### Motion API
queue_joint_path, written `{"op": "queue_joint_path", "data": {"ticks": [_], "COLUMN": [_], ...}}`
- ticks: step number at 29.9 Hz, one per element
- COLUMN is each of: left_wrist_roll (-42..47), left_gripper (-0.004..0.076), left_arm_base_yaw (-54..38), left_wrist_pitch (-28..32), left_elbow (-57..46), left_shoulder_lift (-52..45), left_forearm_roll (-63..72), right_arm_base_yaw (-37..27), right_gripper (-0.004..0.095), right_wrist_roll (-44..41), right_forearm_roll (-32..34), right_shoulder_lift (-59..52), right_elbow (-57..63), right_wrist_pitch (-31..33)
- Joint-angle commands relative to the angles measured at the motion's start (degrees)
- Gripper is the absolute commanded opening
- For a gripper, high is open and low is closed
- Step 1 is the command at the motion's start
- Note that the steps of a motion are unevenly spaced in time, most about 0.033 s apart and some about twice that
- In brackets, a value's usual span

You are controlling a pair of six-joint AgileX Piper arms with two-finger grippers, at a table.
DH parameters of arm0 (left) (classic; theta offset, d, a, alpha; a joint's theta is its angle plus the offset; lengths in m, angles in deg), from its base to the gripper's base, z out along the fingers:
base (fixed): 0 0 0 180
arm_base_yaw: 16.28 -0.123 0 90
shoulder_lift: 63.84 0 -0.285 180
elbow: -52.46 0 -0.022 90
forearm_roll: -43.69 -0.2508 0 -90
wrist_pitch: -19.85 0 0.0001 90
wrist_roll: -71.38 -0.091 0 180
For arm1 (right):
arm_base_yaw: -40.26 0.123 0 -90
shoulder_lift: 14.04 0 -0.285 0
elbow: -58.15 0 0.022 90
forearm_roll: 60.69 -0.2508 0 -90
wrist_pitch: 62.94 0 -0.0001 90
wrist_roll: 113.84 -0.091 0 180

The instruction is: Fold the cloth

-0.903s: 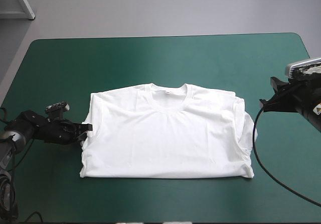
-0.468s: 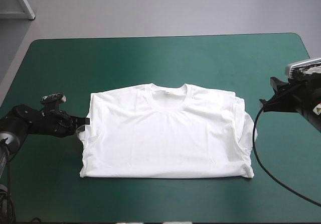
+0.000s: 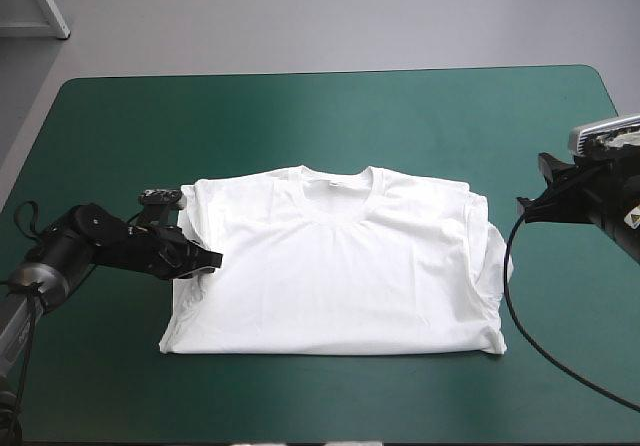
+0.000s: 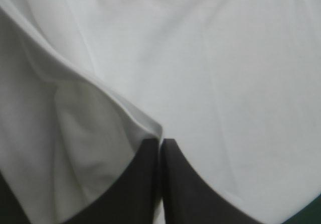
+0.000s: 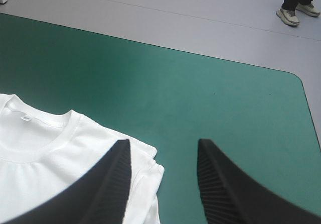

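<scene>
Pinched the left edge of the T-shirt [image 3: 340, 266], flat in the middle of the worktop [image 3: 300, 126], tight in the left gripper [image 3: 205, 261], probably to fold it rightward, and parked the right gripper [image 3: 534, 186] spread apart off right, out of the way.

The T-shirt [image 3: 340, 266] is plain white all over, the same white on body, sleeves and neckband [image 5: 50, 142], and the neckband shows a fine knit texture. Its small neck label [image 5: 22, 116] is white too, with a faint grey mark. Close to the left gripper [image 4: 161, 144] the white shades to pale grey along the creases. The cover [image 3: 300, 116] on the table is teal-green, one flat colour, a little darker toward its left side. Both grippers are black. The fingers [image 5: 220, 184] of the right gripper [image 5: 163, 142] carry fine parallel ridges, while the left gripper's look smooth and matt.
</scene>
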Motion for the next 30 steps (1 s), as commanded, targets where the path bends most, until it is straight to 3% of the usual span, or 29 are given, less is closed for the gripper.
{"op": "queue_joint_path", "data": {"ticks": [1, 3, 5, 8, 10, 13, 17, 22, 30], "left_wrist_roll": [0.63, -0.06, -1.5, -1.98, -1.98, -3.82, -12.17, -12.19, -13.46], "left_gripper": [0.002, 0.0032, 0.0099, 0.0287, 0.0454, 0.0591, 0.0573, 0.0524, 0.0483], "left_arm_base_yaw": [2.66, 3.08, 3.08, 3.08, 3.08, 3.08, 3.08, 3.08, 2.97], "left_wrist_pitch": [2.75, 3.28, 3.36, 3.36, 2.86, 0.38, -4.3, -5.04, -13.54], "left_elbow": [1.63, 1.63, 1.63, 1.63, 1.63, 1.63, 1.63, 1.63, 2.52], "left_shoulder_lift": [-0.75, -0.26, -0.02, -0.02, -0.02, -0.02, -0.02, -0.02, -2.59], "left_forearm_roll": [1.95, 2.05, 2.96, 3.54, 3.88, 8.36, 21.58, 20.69, 24.18], "right_arm_base_yaw": [-0.58, -0.58, -0.58, -0.58, -0.58, -0.58, -0.58, -0.58, -0.58], "right_gripper": [0.0414, 0.0414, 0.0414, 0.0415, 0.0428, 0.0436, 0.0435, 0.0435, 0.0433], "right_wrist_roll": [0.05, 0.05, 0.05, 0.43, 0.43, 0.43, 0.43, 0.43, -0.2], "right_forearm_roll": [-1.51, -1.63, -1.63, -1.53, -1.38, -1.38, -1.38, -1.38, 1.67], "right_shoulder_lift": [-0.14, -0.14, -0.14, -0.14, -0.14, -0.14, -0.14, -0.14, -0.14], "right_elbow": [-1.92, -1.92, -1.92, -1.92, -1.92, -1.92, -1.92, -1.92, -1.39], "right_wrist_pitch": [-3.81, -3.52, -3.25, -2.77, -2.77, -2.77, -3.14, -3.03, 3.03]}}
